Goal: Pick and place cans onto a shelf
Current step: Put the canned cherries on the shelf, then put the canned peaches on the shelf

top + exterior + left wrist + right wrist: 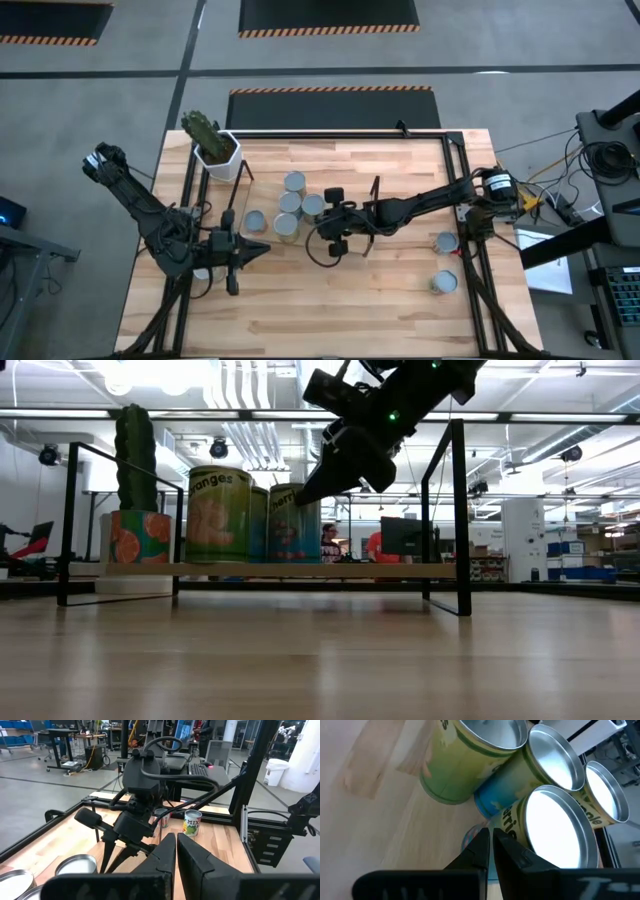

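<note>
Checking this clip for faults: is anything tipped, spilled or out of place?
Nothing stands out. Five cans stand upright in a cluster on the shelf; two more stand upright on the table near the right arm's base. No spill shows.

Cans [555,820]: metal, shiny mirror-like tops, glossy printed paper labels. Shelf [300,570]: pale smooth wood board, thin matt black wire frame. Table [330,300]: light wood planks, smooth satin finish. Pot [218,150]: white, matt. Gripper fingers [165,855]: matt black plastic.
</note>
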Motion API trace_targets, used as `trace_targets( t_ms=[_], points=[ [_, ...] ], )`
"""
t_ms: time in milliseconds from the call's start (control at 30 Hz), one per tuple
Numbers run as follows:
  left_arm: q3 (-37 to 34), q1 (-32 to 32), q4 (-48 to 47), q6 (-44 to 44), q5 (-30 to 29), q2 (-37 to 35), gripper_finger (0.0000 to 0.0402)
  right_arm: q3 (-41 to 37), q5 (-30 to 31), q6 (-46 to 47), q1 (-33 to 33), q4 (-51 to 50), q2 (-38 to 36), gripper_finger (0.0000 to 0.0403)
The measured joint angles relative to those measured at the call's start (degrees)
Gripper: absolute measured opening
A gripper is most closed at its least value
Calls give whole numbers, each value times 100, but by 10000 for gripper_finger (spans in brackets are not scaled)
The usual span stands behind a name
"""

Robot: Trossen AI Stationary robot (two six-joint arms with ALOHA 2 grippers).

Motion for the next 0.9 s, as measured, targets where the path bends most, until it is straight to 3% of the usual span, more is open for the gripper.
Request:
trace_targets(
  t_ms=[267, 433, 667, 800, 900],
  points=[
    [0, 0, 4, -58, -2, 0, 0, 22, -36, 187, 110, -102, -36, 13],
    [12, 0, -122, -986, -122, -18, 0, 24, -59, 150, 490, -178, -353, 13],
    [888, 4, -2550, -3403, 230, 135, 0, -84, -35, 68, 1017, -168, -984, 13],
    [1651, -18, -3930, -4772, 1038, 290, 0, -177, -30, 2, 1167, -169, -1321, 13],
    [2222, -47, -4834, -5526, 2086, 536, 0, -283, -10, 63, 1193, -170, -1569, 13]
  ],
)
